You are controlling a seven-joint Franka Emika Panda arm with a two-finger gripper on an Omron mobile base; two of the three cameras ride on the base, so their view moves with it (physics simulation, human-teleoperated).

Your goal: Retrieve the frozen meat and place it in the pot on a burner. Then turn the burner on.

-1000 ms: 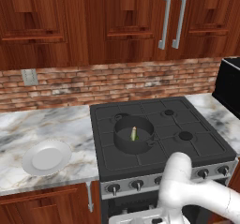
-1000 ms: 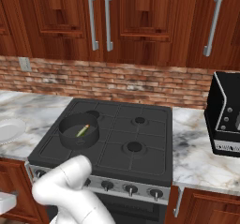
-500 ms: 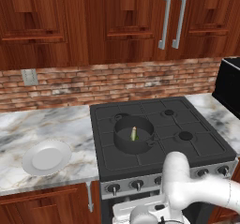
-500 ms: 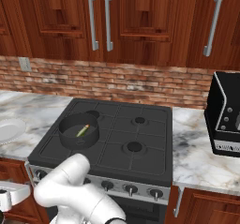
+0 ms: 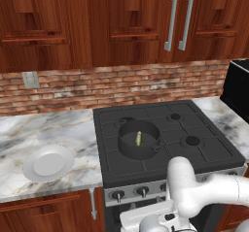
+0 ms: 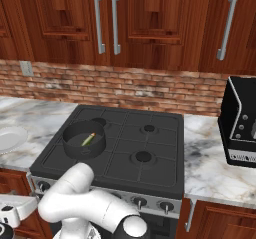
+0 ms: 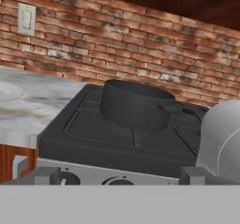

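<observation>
A home kitchen, rendered; a black gas cooktop (image 5: 165,134) with knobs (image 5: 142,191) along its near edge sits between marble counters (image 5: 44,134); dark wooden cabinets (image 5: 97,22) with steel handles (image 5: 177,20) hang above a red brick backsplash (image 5: 121,83); a pot (image 5: 139,140) stands on the near-left burner; a white plate (image 5: 48,162) lies on the left counter; a black appliance (image 6: 242,123) sits at far right.

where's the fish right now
The fish lies inside the pot on the cooktop's front-left burner, to the right of the white plate on the counter.
</observation>
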